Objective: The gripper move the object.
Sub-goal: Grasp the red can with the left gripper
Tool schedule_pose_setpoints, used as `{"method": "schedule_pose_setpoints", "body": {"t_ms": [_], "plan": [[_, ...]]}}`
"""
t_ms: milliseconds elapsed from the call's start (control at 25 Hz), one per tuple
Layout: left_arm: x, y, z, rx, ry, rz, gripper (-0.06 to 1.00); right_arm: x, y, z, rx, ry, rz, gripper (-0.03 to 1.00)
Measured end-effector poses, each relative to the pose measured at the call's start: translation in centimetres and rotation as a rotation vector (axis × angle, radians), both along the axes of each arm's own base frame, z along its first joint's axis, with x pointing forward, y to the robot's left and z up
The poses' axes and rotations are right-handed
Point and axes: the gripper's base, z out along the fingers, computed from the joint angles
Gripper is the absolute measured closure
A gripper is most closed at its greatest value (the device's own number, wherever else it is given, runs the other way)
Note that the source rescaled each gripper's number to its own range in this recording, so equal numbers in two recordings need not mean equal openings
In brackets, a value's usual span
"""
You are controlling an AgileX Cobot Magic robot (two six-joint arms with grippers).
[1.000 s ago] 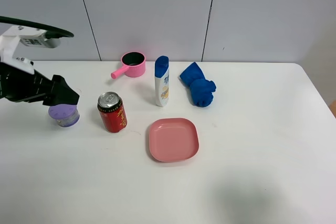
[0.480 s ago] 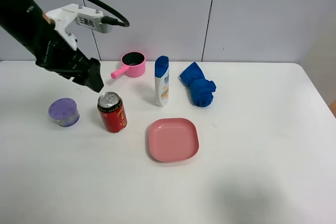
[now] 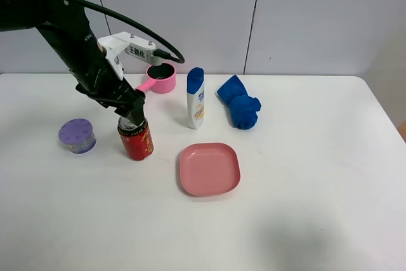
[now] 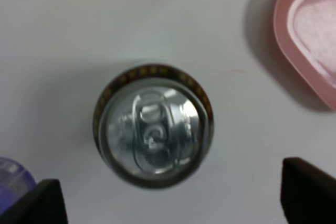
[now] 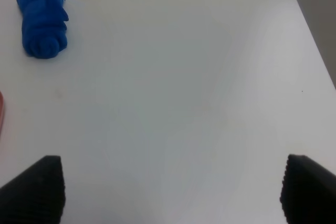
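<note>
The red drink can [image 3: 136, 139] stands upright on the white table, left of centre. My left gripper [image 3: 131, 112] hangs directly above its silver top. In the left wrist view the can [image 4: 153, 131] is seen from above, pull tab up, between my two black fingertips [image 4: 306, 188], which are spread wide apart and do not touch it. My right gripper [image 5: 170, 192] is open over bare table, with only its two fingertips showing; the right arm does not show in the exterior view.
A purple-lidded jar [image 3: 77, 135] sits left of the can. A pink plate [image 3: 209, 168] lies to its right. A white shampoo bottle with a blue cap [image 3: 195, 98], a pink pot [image 3: 159, 78] and a blue cloth [image 3: 240, 103] stand behind.
My left arm has swung from over the purple jar at the left, rightward, and now holds its gripper right above the can. The can has not moved.
</note>
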Motion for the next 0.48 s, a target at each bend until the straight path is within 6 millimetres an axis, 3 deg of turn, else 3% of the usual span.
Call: {"method": "schedule_pose_setpoints", "body": {"t_ms": [480], "plan": [[0.7, -0.5, -2.0, 0.003, 0.034, -0.037, 0.28, 0.0, 0.0, 0.0, 0.0, 0.0, 0.0, -0.03]]}}
